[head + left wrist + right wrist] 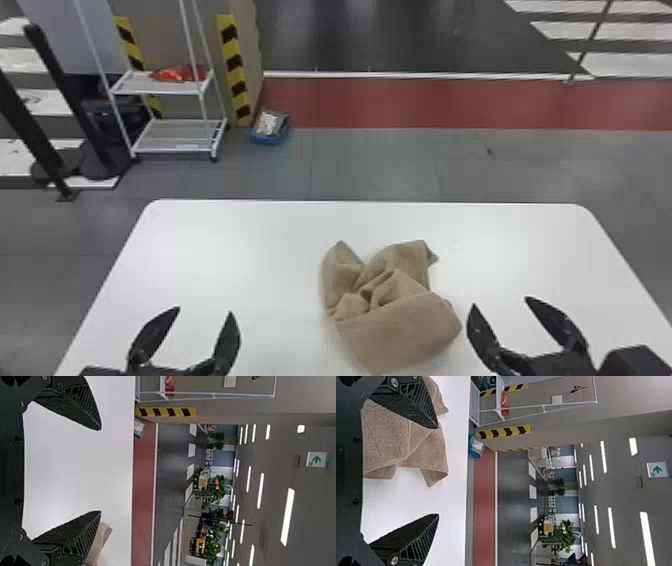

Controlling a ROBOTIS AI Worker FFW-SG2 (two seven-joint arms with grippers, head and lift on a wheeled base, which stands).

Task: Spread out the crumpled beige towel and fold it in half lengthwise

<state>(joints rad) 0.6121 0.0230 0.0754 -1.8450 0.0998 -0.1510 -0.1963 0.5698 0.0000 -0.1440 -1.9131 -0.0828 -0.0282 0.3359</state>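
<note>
And here's the beige towel [400, 332], lying in a crumpled heap on the white surface [240, 250], a little right of the middle and towards the robot's side! A broad, fairly smooth flap spreads across its near part, tight folds bunch up in the centre, and two raised-looking ends reach away at the far side, the left one coming to a point.

Over on the left, the left end effector [205, 310] is released, its two black fingers wide apart with nothing between them, well apart from the towel above the near left part of the surface. On the right, the right end effector [501, 301] is released too, fingers spread, empty, and what a high position this is: its inner finger hovers well above the level of the towel! From the right wrist view, that finger overlaps the cloth, but the two do not touch.

Out beyond the surface, on the far left, stands a white wire trolley [172, 135] with a red item [177, 75] on its upper shelf. A blue bin [270, 140] sits on the floor near it, beside a column with yellow-and-black striped tape [235, 70]. Two black posts [70, 95] rise further left, and a red floor strip [425, 102] runs across the background to the right.
</note>
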